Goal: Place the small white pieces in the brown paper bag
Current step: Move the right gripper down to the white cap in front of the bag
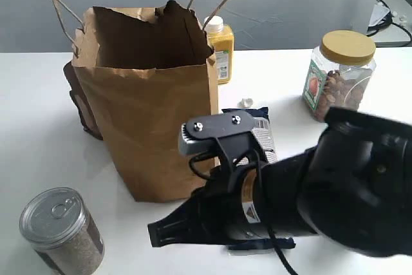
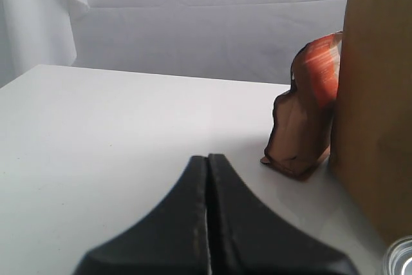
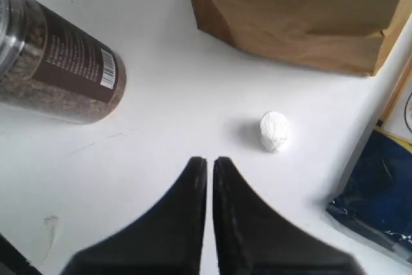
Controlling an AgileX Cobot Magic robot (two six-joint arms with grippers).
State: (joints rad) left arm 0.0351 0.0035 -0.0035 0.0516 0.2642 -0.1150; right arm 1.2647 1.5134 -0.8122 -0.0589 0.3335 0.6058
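Note:
The brown paper bag (image 1: pixel 148 114) stands upright and open at the middle left, and its base (image 3: pixel 296 11) shows in the right wrist view. One small white piece (image 3: pixel 275 131) lies on the table just ahead and to one side of my right gripper (image 3: pixel 209 159), which is shut and empty. In the exterior view the right gripper (image 1: pixel 161 233) hangs low in front of the bag, and the arm hides that piece. Another small pale lump (image 1: pixel 244 102) lies behind the bag's right side. My left gripper (image 2: pixel 208 157) is shut and empty, facing the bare table left of the bag.
A metal-lidded can (image 1: pixel 61 230) (image 3: pixel 58 69) stands front left. A dark pouch (image 2: pixel 306 107) leans behind the bag. A blue-and-white packet (image 1: pixel 261 127) (image 3: pixel 373 204) lies right of the bag. A yellow bottle (image 1: pixel 221 49) and a nut jar (image 1: pixel 338 72) stand at the back.

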